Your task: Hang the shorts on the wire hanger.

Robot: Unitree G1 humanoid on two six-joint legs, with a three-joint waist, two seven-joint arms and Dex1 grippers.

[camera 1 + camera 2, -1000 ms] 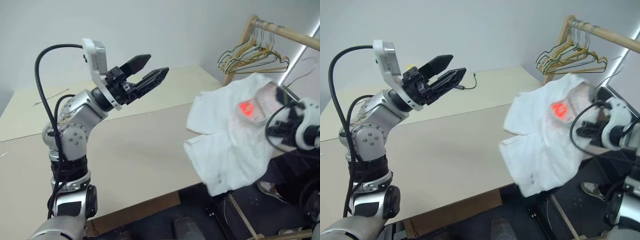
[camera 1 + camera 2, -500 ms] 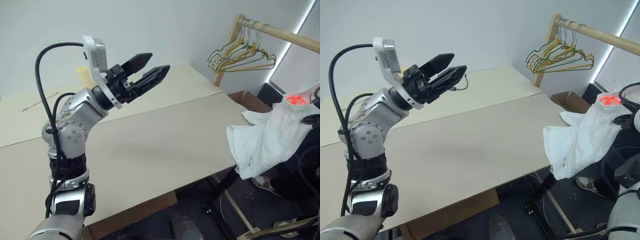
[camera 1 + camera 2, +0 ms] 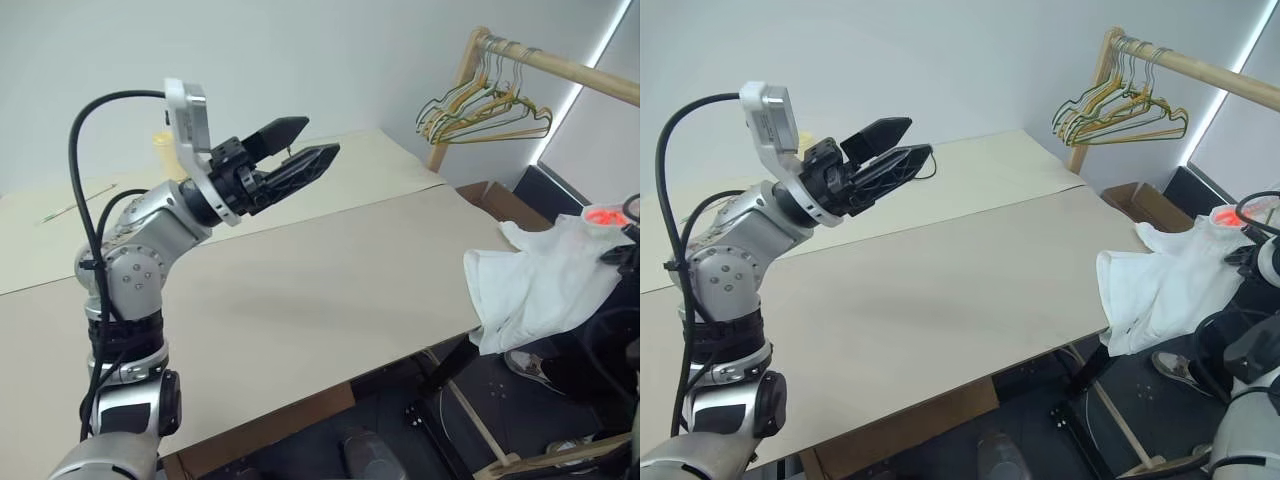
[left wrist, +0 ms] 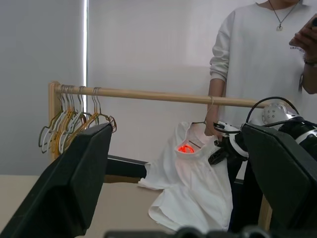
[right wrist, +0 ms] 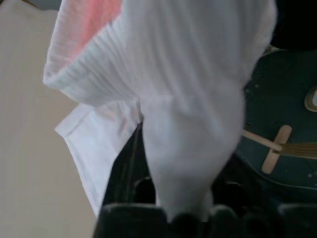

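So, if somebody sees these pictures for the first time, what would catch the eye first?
Probably the raised left gripper, its two black fingers open, held high above the long beige table. Next, the large white wrinkled cloth shorts draping off the table's right end at the right gripper, with a red glow at their top. Behind them, thin wire hangers hang bunched on a wooden rail, and a person in a white sweatshirt stands there.

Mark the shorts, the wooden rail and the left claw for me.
shorts (image 3: pixel 540 290), left eye view, on the bunched white cloth hanging past the table's right edge.
wooden rail (image 4: pixel 163 95), left wrist view, mid-length on the bare pole.
left claw (image 3: pixel 902 150), right eye view, between its two black fingertips.
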